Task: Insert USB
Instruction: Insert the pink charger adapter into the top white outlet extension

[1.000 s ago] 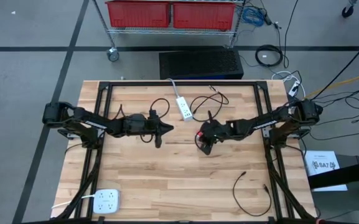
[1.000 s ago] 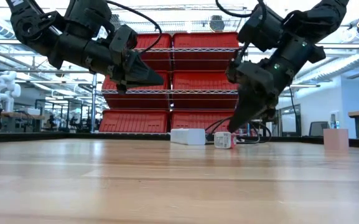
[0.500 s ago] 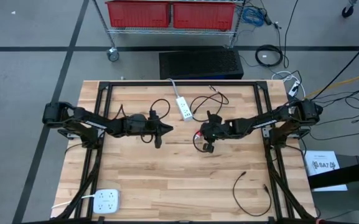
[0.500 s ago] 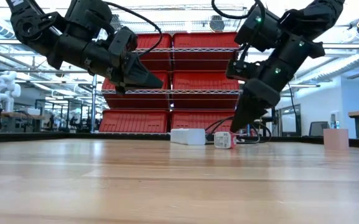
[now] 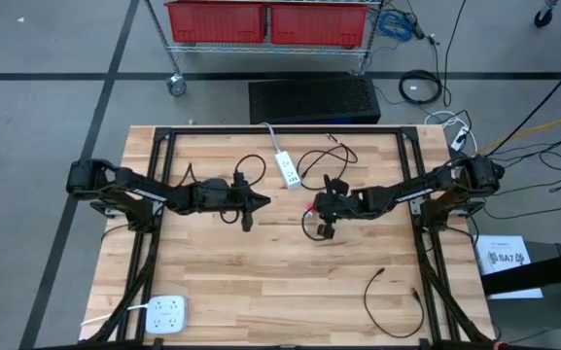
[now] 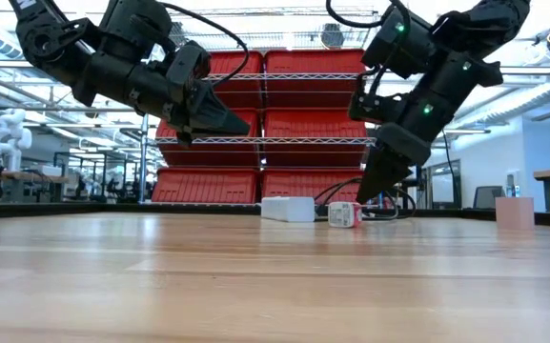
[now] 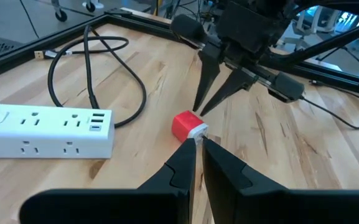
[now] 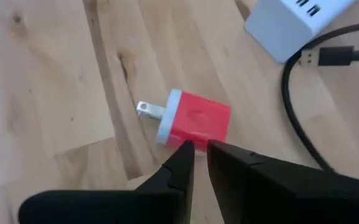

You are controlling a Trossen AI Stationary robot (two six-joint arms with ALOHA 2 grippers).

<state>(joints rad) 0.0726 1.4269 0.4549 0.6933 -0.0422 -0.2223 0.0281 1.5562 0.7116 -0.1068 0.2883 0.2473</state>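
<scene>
USB charger [image 8: 191, 122] lies free below both empty grippers' nearly closed fingers [image 8: 173, 168], its port hidden.

My right gripper [image 6: 373, 188] hovers over the table, just above the red charger [image 6: 343, 214], fingers nearly together.

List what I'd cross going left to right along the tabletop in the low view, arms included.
Left gripper raised over the table → white power strip → red-and-white USB charger → right gripper, fingers nearly closed, pointing down just above the charger → small pinkish block at the far right.
</scene>
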